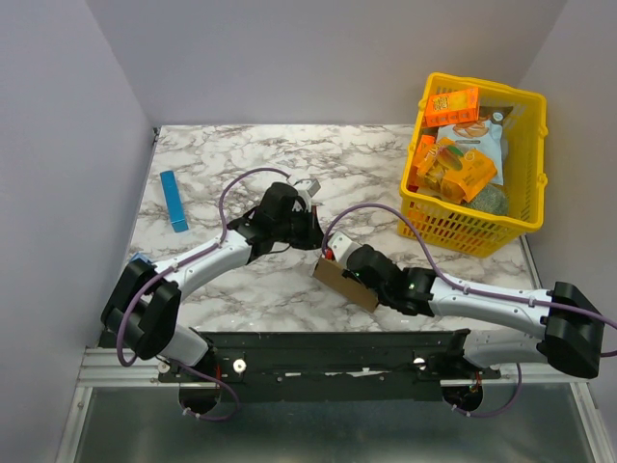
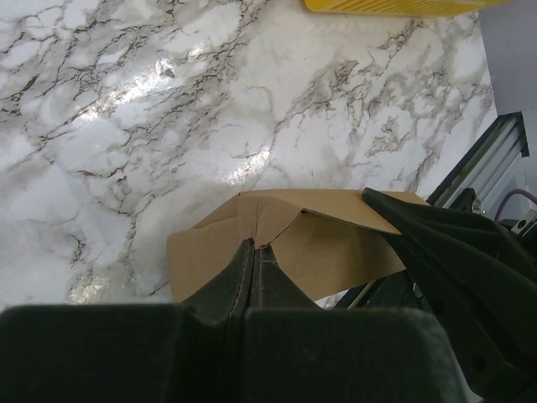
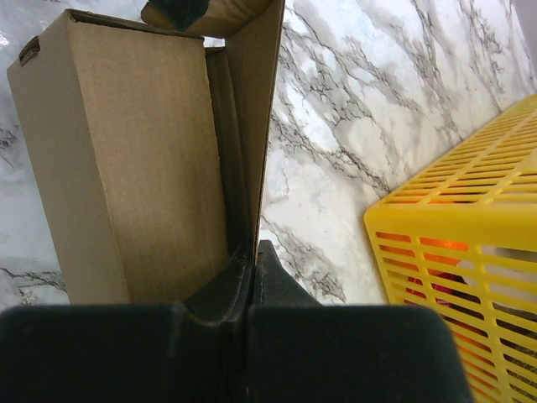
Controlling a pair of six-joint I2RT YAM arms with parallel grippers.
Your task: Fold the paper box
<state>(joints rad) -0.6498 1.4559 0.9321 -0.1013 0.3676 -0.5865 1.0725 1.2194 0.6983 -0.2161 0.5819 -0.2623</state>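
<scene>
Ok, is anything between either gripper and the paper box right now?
Nothing visible. The left gripper and right gripper are both shut on the paper box itself; the yellow basket stands apart at the right.

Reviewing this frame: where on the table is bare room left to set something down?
Free: the far strip of table between the blue bar and the yellow basket, and the near patch between the left arm and the paper box. Crowded: the middle, where the left gripper and right gripper both clamp the box; the basket fills the right side.
</scene>
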